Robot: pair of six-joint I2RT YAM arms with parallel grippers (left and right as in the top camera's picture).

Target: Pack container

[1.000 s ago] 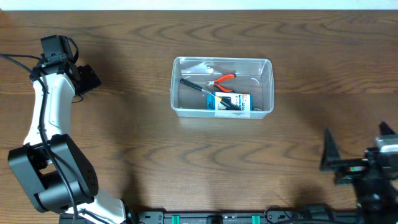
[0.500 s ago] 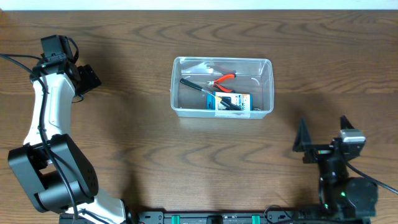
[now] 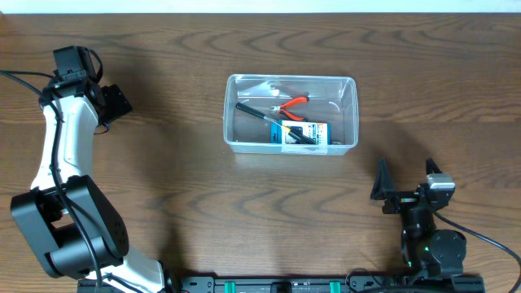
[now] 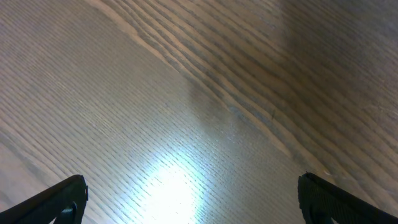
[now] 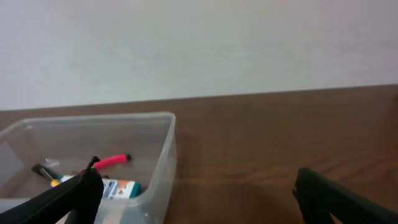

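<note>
- Container (image 3: 291, 77) sits mid-tabletop (image 3: 163, 187), w/ red pliers (image 3: 293, 103), dark tool (image 3: 254, 111) & small pkg (image 3: 308, 133) inside.
- My left gripper (image 3: 114, 102) & right gripper (image 3: 405, 185): both wide open, empty, well apart from it.
- No loose items visible, so I judge packing done. Best to keep arms clear of rim.

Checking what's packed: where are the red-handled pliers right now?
Overhead, the red-handled pliers lie inside the clear container near the middle of the table, beside a blue-labelled packet.

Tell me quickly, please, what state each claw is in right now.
Left claw: open, holding nothing.
Right claw: open, holding nothing.
</note>
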